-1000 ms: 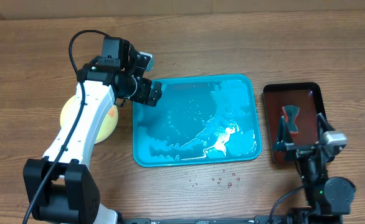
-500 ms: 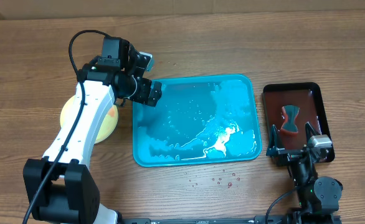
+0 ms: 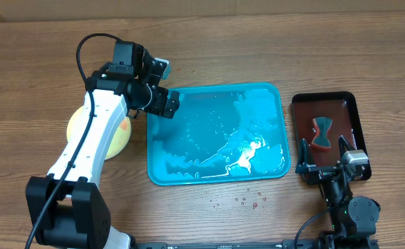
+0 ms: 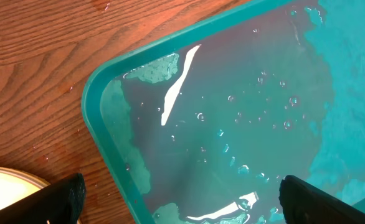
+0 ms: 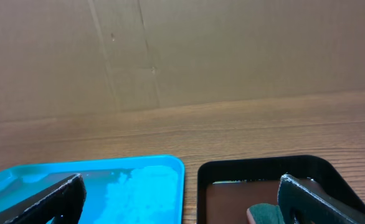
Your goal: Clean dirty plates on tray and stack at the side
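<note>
turquoise tray point(image 3: 189, 142) corner below left pincer point(image 3: 165, 85), jaws spread wide; plate point(image 3: 74, 124), maybe stack, beside.

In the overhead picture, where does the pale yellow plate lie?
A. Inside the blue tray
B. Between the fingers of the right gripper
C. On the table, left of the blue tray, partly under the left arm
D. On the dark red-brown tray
C: the yellow plate lies on the table to the left of the blue tray, half hidden by the left arm, and no plate is in the tray.
</note>
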